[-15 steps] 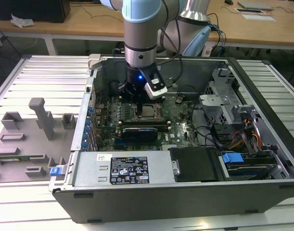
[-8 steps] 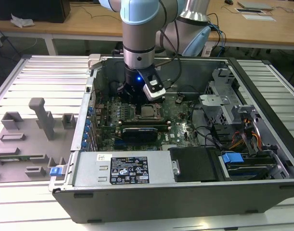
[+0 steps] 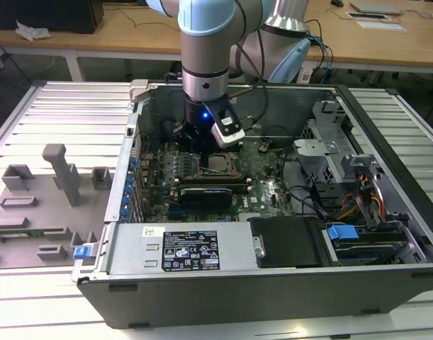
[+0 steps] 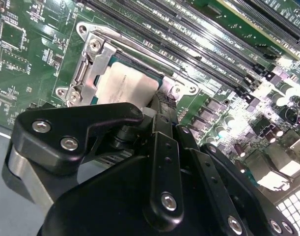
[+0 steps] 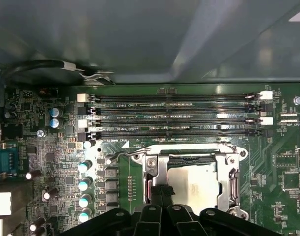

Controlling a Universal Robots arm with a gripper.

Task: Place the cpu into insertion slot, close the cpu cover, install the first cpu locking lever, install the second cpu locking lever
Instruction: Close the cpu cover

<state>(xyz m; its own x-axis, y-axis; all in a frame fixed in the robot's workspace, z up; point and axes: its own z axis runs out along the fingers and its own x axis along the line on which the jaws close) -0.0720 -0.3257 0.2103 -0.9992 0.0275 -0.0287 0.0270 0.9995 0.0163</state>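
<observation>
The cpu (image 5: 194, 183) lies flat in the insertion slot (image 5: 175, 160), its pale metal top showing through the window of the cpu cover (image 5: 231, 173). The cover is down around the chip; in the second wrist view the cpu (image 4: 124, 84) sits inside the cover frame (image 4: 93, 63). A thin wire locking lever (image 5: 126, 154) runs along the socket's edge on the memory-slot side. My gripper (image 5: 161, 194) is shut with nothing in it, its tips low over the socket's edge. In the exterior view the gripper (image 3: 204, 156) hangs inside the case beside the cpu (image 3: 217, 163).
Long black memory slots (image 5: 174, 118) run next to the socket, and a row of capacitors (image 5: 84, 184) stands off one end. The open computer case (image 3: 273, 276) has tall walls, with a drive cage and cables (image 3: 344, 191) on the exterior view's right. Grey fixtures (image 3: 60, 173) stand outside.
</observation>
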